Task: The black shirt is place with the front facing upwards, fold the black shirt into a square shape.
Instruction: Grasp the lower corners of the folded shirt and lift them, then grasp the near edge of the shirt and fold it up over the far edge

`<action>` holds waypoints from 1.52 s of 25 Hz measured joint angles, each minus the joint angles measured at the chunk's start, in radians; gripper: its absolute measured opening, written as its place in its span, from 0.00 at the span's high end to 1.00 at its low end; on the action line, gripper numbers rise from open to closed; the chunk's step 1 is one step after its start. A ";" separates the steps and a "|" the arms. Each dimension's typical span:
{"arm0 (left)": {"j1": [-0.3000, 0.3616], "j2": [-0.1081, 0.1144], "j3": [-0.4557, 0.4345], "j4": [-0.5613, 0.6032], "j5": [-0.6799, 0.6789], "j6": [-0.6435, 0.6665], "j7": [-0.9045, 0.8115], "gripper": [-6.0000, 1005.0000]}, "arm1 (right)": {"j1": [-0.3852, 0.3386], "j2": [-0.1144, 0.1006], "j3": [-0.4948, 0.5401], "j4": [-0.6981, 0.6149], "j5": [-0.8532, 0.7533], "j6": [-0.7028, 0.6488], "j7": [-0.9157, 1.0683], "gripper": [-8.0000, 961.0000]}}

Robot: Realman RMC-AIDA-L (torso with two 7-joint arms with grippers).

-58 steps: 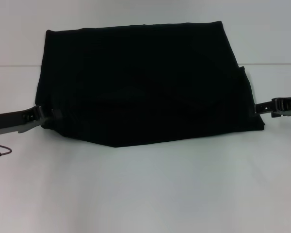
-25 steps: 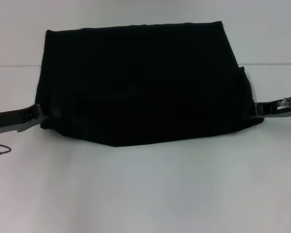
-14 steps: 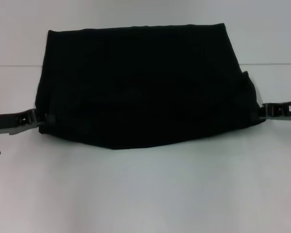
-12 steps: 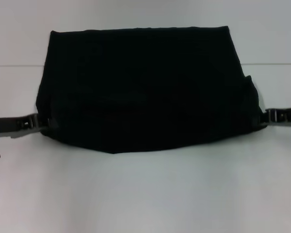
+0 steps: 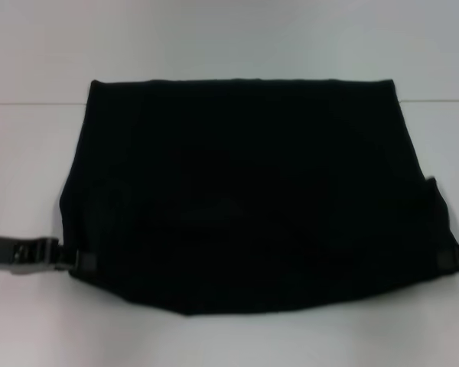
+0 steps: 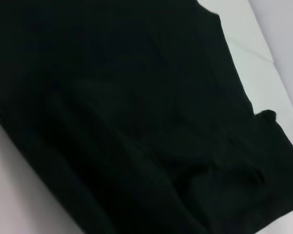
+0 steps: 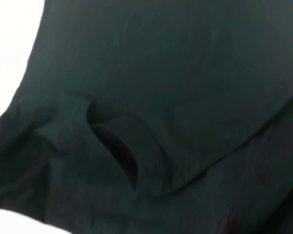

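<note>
No bins here, just the black shirt on the white table, left gripper and right gripper each clamped on its near corners.

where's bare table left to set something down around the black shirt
Free: the white table beyond the black cloth shirt's far edge, and the far corners. Crowded: the left gripper and right gripper at the shirt's near corners; only a thin strip in front.
</note>
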 joint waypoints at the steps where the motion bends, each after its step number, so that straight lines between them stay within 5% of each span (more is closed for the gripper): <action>1: 0.006 -0.001 0.000 0.012 0.004 0.021 -0.002 0.95 | -0.013 -0.005 0.020 -0.005 0.000 -0.046 -0.011 0.93; 7: 0.057 0.010 -0.007 0.062 0.031 0.219 0.007 0.95 | -0.074 -0.024 0.125 -0.011 -0.003 -0.219 -0.100 0.93; 13: 0.097 0.020 -0.022 0.072 0.047 0.273 0.039 0.95 | -0.106 -0.039 0.167 0.013 -0.006 -0.243 -0.151 0.93; 21: 0.003 0.015 -0.231 0.085 0.034 0.179 0.035 0.95 | -0.038 -0.029 0.325 0.041 0.117 -0.167 -0.180 0.93; 26: -0.080 0.007 -0.266 0.063 0.040 -0.031 -0.027 0.95 | 0.014 -0.019 0.311 0.103 0.226 0.085 -0.166 0.93; 31: -0.157 -0.022 -0.139 -0.037 0.053 -0.342 -0.054 0.95 | 0.123 -0.015 0.184 0.313 0.214 0.451 -0.194 0.93; 38: -0.203 -0.045 -0.052 -0.075 0.057 -0.503 -0.057 0.95 | 0.196 0.034 0.033 0.353 0.190 0.739 -0.171 0.93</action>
